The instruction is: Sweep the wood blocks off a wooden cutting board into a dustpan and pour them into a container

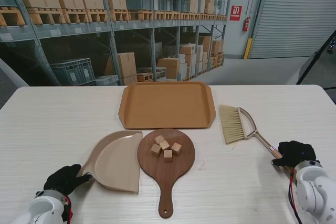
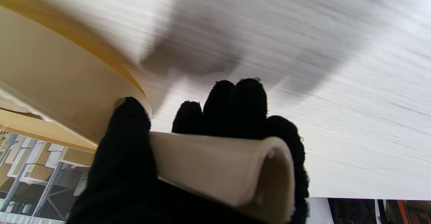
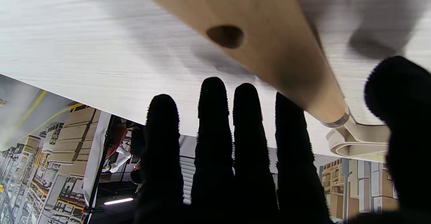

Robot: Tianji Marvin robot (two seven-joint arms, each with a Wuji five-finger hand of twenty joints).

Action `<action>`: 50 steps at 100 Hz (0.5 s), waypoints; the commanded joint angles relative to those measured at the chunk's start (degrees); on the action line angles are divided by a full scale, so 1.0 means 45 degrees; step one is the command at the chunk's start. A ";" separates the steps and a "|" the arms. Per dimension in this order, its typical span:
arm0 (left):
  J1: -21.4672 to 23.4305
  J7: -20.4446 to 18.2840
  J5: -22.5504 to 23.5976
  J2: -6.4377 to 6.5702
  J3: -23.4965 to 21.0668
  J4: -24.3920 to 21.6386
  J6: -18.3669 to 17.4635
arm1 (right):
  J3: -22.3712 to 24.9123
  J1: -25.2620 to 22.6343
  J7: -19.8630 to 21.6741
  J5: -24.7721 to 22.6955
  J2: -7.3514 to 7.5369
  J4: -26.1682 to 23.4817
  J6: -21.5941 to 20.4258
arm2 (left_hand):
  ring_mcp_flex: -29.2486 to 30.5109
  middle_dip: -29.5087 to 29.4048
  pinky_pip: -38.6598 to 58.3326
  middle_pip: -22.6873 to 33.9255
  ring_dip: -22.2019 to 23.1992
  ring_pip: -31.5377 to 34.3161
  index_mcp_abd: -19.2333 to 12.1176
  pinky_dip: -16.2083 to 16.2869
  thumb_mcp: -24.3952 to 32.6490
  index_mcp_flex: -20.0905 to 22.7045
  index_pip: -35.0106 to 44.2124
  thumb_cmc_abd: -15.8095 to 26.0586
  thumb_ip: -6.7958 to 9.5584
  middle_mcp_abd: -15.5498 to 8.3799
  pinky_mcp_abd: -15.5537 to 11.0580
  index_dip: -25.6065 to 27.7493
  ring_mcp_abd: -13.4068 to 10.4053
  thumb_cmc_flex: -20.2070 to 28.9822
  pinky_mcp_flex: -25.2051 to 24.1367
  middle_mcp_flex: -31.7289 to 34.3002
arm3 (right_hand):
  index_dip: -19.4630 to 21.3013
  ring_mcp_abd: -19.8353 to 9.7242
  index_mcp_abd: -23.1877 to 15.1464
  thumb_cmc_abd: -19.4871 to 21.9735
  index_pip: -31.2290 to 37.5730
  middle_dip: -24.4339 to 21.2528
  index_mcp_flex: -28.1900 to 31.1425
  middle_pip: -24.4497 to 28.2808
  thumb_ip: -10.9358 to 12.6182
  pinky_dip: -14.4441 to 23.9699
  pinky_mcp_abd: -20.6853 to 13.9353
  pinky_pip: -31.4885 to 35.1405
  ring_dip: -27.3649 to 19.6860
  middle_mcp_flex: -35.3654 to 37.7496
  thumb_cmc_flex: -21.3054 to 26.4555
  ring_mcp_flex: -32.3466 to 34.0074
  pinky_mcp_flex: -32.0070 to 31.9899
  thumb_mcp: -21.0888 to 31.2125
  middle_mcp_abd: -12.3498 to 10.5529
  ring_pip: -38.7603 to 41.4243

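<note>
**Blocks waiting on the board, both hands at their tools**

Five small pale wood cubes (image 1: 166,148) are sitting in a loose cluster on the round blade of the dark brown wooden cutting board (image 1: 181,169), slightly toward its 11 o'clock part, with the board's handle pointing at 6 o'clock toward me. The board is lying near the middle of the pale wood-grain table (image 1: 63,114).

Touching the board's rim at 9 o'clock is the straight front lip of the beige plastic dustpan (image 1: 116,162), which is lying flat with its short handle running out toward 8 o'clock. The left hand (image 1: 64,179), in a black glove, is wrapping that handle: in the left wrist view the thumb (image 2: 129,140) is pressing on one side of the cream tube (image 2: 215,165) and the other fingers are curling round the far side (a full grasp, as far as that view shows).

At 12 o'clock from the board, just apart from it, the orange-brown rectangular plastic tray (image 1: 167,104) is lying flat.

At 2 o'clock from the board the hand broom with pale bristles and a tan wooden handle (image 1: 244,126) is resting on the table, bristles away from me. The gloved right hand (image 1: 294,153) is lying over the handle's near end; in the right wrist view its four fingers (image 3: 212,123) are extending straight and side by side beside the handle (image 3: 262,39), the thumb (image 3: 400,92) standing apart on the other side, not closing on it.
</note>
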 commanded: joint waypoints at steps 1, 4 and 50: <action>0.0111 -0.0260 0.0024 -0.0019 0.0018 -0.0133 0.0067 | -0.0072 -0.0138 0.0163 -0.0031 -0.0012 0.0249 0.0111 | 0.1454 0.0168 -0.0164 1.5192 -0.0021 0.0540 -0.0257 0.0014 0.1274 0.1145 0.0920 0.1986 0.0027 -0.4321 -0.0418 0.0196 -0.2682 0.1485 -0.0033 0.0963 | -0.0058 -0.0174 -0.0307 -0.0440 0.0360 0.0235 0.0800 0.0412 -0.0014 -0.0297 -0.0136 0.0664 0.0260 0.0515 0.1007 0.0505 0.0205 -0.0438 -0.0256 0.0398; 0.0111 -0.0267 0.0027 -0.0017 0.0023 -0.0132 0.0071 | -0.0080 -0.0137 0.0159 -0.0036 -0.0011 0.0272 0.0143 | 0.1454 0.0167 -0.0165 1.5188 -0.0022 0.0535 -0.0257 0.0014 0.1274 0.1146 0.0920 0.1986 0.0027 -0.4321 -0.0417 0.0196 -0.2681 0.1484 -0.0033 0.0962 | -0.0063 -0.0191 -0.0396 -0.0440 0.0442 0.0240 0.0915 0.0456 0.0043 -0.0341 -0.0165 0.0759 0.0266 0.0672 0.1389 0.0660 0.0304 -0.0585 -0.0302 0.0465; 0.0091 -0.0354 0.0045 0.0000 0.0062 -0.0109 0.0082 | 0.0134 -0.0294 0.0274 -0.0324 0.0041 0.0371 0.0277 | 0.1448 0.0164 -0.0166 1.5144 -0.0021 0.0498 -0.0295 0.0015 0.1274 0.1146 0.0882 0.1981 0.0027 -0.4324 -0.0417 0.0183 -0.2679 0.1462 -0.0033 0.0961 | -0.3399 -0.0396 -0.1958 -0.2726 0.4086 0.0643 0.1255 -0.0149 -0.2671 -0.0955 -0.0410 0.1734 0.0372 0.2987 0.2843 0.2407 0.1330 0.5288 -0.0710 0.0787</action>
